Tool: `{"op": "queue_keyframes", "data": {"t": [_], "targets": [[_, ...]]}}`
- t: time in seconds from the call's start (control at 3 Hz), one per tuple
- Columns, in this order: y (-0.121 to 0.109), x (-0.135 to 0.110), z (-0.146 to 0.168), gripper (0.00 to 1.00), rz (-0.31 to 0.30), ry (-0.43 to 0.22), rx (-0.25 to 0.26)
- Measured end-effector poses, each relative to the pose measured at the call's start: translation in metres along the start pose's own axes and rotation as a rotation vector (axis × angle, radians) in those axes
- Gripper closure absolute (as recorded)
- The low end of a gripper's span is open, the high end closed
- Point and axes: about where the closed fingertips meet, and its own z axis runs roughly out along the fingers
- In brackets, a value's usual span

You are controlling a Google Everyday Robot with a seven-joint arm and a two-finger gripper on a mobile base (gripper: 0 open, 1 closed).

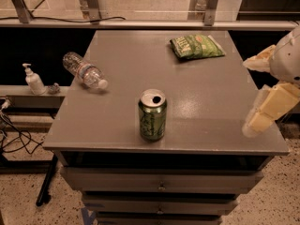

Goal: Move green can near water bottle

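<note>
Camera view shows the green can [152,115] upright near the table's [206,125] front edge, well left of the gripper [247,96], its fingers [269,108] spread wide and empty at the right edge, and the water bottle [85,71] lying on its side farther back, left.

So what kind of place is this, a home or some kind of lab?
Probably a lab or workshop, not a home: a grey drawer cabinet serves as the table, loose cables trail over a speckled floor, and the robot's gripper hangs open at the cabinet's right edge.
</note>
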Motion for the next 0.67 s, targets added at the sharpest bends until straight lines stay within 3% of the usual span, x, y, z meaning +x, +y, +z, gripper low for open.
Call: {"op": "queue_keyframes", "data": {"t": [0.33, 0.67], "targets": [[0.017, -0.016, 0.037, 0.0, 0.021, -0.197, -0.073], [0.041, -0.053, 0.08, 0.0, 0.014, -0.401, -0.17]]}}
